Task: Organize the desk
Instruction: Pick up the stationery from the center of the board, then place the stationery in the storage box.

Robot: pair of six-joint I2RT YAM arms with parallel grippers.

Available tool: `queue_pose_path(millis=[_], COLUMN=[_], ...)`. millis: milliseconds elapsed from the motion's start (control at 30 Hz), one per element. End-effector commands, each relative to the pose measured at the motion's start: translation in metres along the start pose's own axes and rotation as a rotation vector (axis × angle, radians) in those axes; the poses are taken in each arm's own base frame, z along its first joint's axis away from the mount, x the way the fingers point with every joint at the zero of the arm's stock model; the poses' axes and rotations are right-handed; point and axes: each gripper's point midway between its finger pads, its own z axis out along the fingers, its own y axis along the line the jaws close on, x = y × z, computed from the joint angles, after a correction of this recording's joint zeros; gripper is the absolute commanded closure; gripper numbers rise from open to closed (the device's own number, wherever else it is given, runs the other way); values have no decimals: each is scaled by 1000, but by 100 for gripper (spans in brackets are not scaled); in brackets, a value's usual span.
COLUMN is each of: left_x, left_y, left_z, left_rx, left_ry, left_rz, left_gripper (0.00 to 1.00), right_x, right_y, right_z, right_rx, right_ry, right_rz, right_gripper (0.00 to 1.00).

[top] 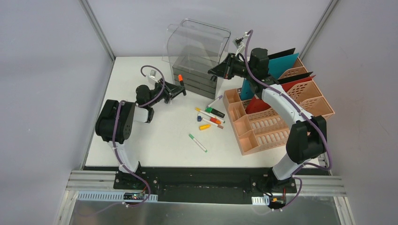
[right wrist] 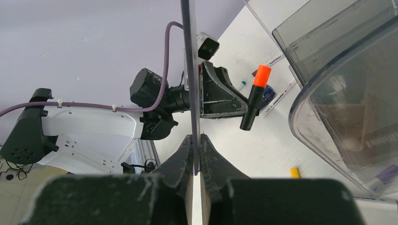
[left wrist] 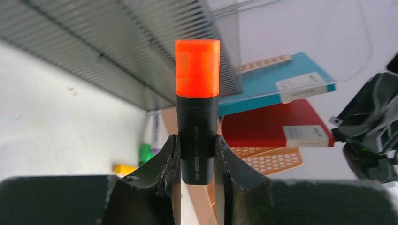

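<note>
**A:** Left gripper (left wrist: 197,159) is nipped narrowly on the orange-capped marker (left wrist: 197,93), with the drawer box (top: 197,51) just ahead of its fingers.

**B:** Feed it in slowly, cap first. The desk (top: 159,136) lies beneath, loose pens (top: 209,117) off to its right.

**A:** Right gripper (right wrist: 197,154) is clamped tight on a thin clear panel (right wrist: 190,70) at the box's edge. Steady it there.

Drawer box (top: 197,56) blocks rear; desk (top: 150,145) front free.
</note>
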Motion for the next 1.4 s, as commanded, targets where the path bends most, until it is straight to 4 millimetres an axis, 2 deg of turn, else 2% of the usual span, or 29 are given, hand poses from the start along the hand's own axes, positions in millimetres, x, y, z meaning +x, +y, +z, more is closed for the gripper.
queue_pose_path(millis=[0, 267, 500, 633, 867, 1000, 1067, 1300, 1367], left_x=[-18, -20, -31, -36, -38, -42, -44, -45, -46], left_y=[-62, -75, -81, -74, -51, -51, -54, -59, -60], left_z=[21, 59, 85, 93, 94, 97, 100, 108, 108], left_rx=[189, 180, 213, 157, -62, -69, -52, -31, -23], left_ry=[-56, -74, -129, -179, -254, -268, -270, -249, -247], left_rz=[24, -75, -229, -312, -445, -493, -513, -514, -502], left_gripper=[100, 100, 100, 100, 100, 99, 95, 61, 59], right_x=[-21, -20, -20, -20, -19, -20, -20, -20, -20], right_y=[34, 32, 33, 34, 33, 34, 33, 34, 35], right_z=[-14, -12, -13, -13, -13, -14, -14, -15, -16], right_rx=[-64, -63, -63, -65, -65, -66, -64, -65, -64], right_ry=[-55, -52, -51, -51, -49, -51, -52, -54, -55], right_rz=[-62, -58, -57, -59, -57, -59, -59, -64, -63], right_gripper=[97, 97, 97, 97, 97, 97, 97, 97, 97])
